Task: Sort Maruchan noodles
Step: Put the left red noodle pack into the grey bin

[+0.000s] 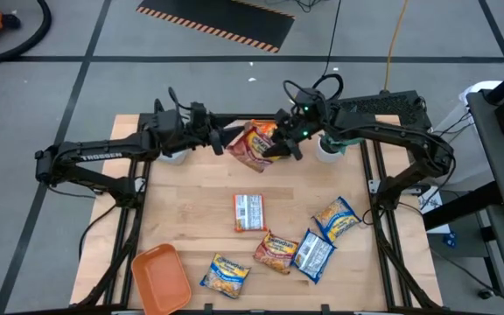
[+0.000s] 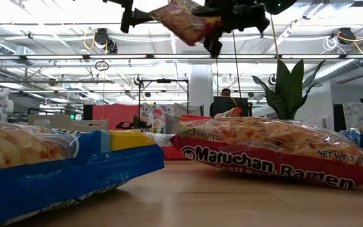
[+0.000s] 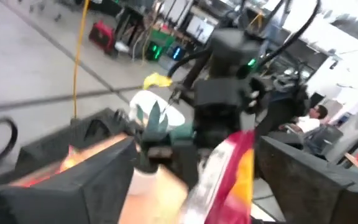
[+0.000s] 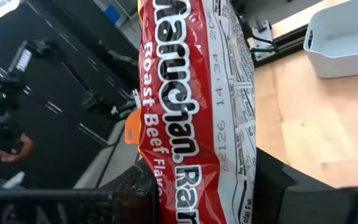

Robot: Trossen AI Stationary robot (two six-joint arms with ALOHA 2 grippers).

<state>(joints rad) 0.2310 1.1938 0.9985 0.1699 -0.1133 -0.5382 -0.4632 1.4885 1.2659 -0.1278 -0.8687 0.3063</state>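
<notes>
Red noodle packet [image 4: 197, 112] hanging high above table [image 1: 191, 188]; right gripper [image 1: 280, 140] pinching it for sorting; left gripper [image 1: 220, 138] fingers spreading wide, letting go.

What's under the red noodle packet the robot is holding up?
An orange noodle packet lying on the wooden table. The red packet hangs in the air, pinched by the right gripper; the left gripper stands open beside it. Its underside can partly be seen.
</notes>
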